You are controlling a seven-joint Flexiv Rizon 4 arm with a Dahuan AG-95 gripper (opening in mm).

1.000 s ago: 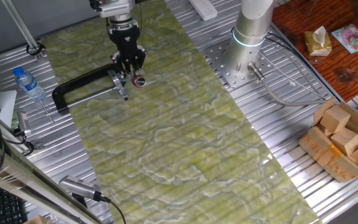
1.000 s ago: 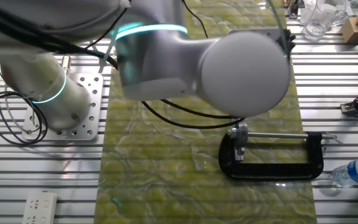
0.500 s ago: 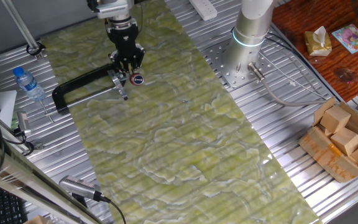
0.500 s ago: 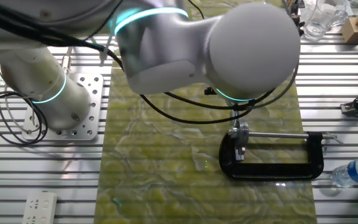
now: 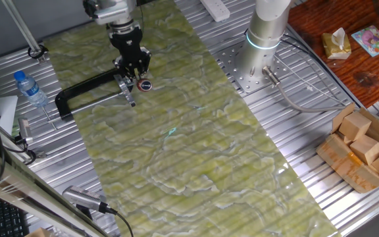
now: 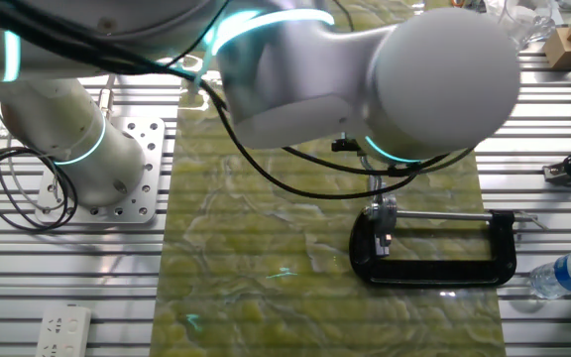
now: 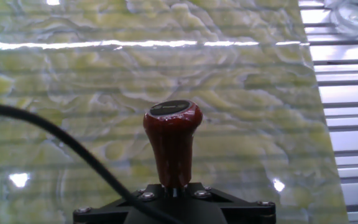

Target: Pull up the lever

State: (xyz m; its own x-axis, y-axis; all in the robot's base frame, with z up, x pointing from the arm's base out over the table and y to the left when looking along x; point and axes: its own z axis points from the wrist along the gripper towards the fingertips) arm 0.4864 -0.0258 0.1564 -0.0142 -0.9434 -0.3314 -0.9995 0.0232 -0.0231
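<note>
The lever point(image 5: 143, 83) is a short silver rod with a red-brown cap, jointed to a small metal base point(image 5: 127, 89) at the end of a black C-clamp point(image 5: 77, 92). My gripper point(image 5: 136, 74) reaches down from above and is shut on the lever's rod just behind the cap. In the hand view the red-brown cap point(image 7: 173, 140) stands straight out from the gripper's black body point(image 7: 173, 208); the fingers themselves do not show. In the other fixed view the arm hides the gripper and the cap; only the metal base point(image 6: 381, 213) and clamp point(image 6: 434, 266) show.
The clamp's long silver screw rod point(image 5: 94, 99) runs left of the base. A water bottle point(image 5: 30, 89) lies at the left. The arm's base point(image 5: 266, 39) stands at the back right. Wooden blocks point(image 5: 364, 145) sit in a box at the right.
The gripper has hardly moved, and the lever's cap is still about where it was. In the other fixed view the arm's large joint has swung to the right.
</note>
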